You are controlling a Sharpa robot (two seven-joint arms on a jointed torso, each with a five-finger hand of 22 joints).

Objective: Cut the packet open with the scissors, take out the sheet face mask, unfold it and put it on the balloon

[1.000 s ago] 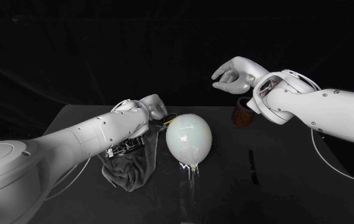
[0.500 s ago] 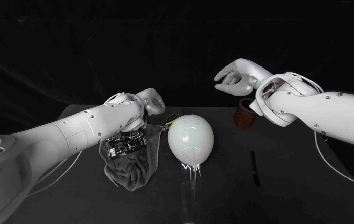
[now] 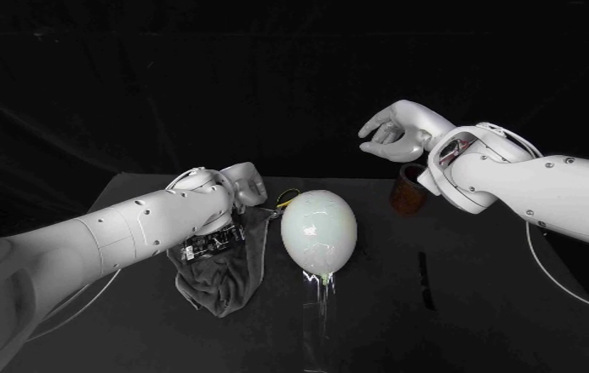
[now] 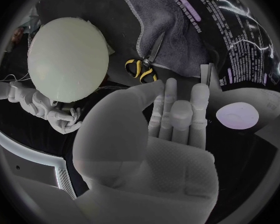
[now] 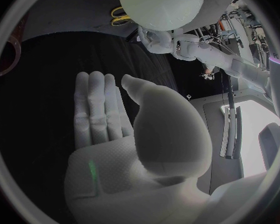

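- Left hand is empty, fingers straight except for one bent forward, hovering over the grey cloth.
- Packet lies on that cloth, scissors at its edge, right by the balloon.
- Right hand is up high, also empty, fingers flat together.

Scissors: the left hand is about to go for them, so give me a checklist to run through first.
1. Left hand empty: ok, all fingers but one extended, holding nothing.
2. Scissors reachable: ok, lying uncovered, blades on the grey cloth.
3. Packet ready for cutting: ok, lying on the cloth.
4. Right hand out of the way: ok, raised above the table, empty.
5. Room between scissors and balloon: cannot tell, the handles lie close beside it.
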